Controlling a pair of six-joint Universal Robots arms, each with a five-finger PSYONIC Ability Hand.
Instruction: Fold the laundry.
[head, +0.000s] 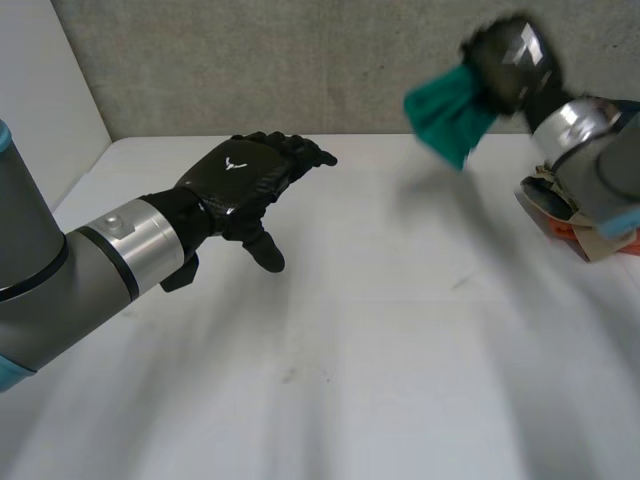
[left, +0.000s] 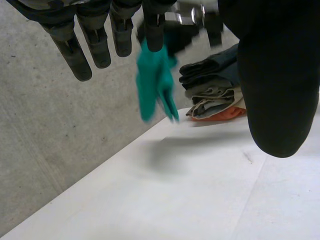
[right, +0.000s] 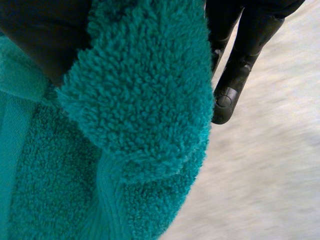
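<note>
Right robot hand (head: 512, 62) — clutches teal towel (head: 450, 115) | above table (head: 400, 350), far edge

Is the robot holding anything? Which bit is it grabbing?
The right hand grips a teal towel by a bunched fold at its top; the rest hangs. The left hand holds nothing.

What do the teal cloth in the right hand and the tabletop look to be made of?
The teal cloth looks like terry towelling, likely cotton: fuzzy looped pile, with a flatter woven band near its edge. The table looks like smooth white matte board, perhaps laminate: faint scuffs, soft shadows, no glare.
</note>
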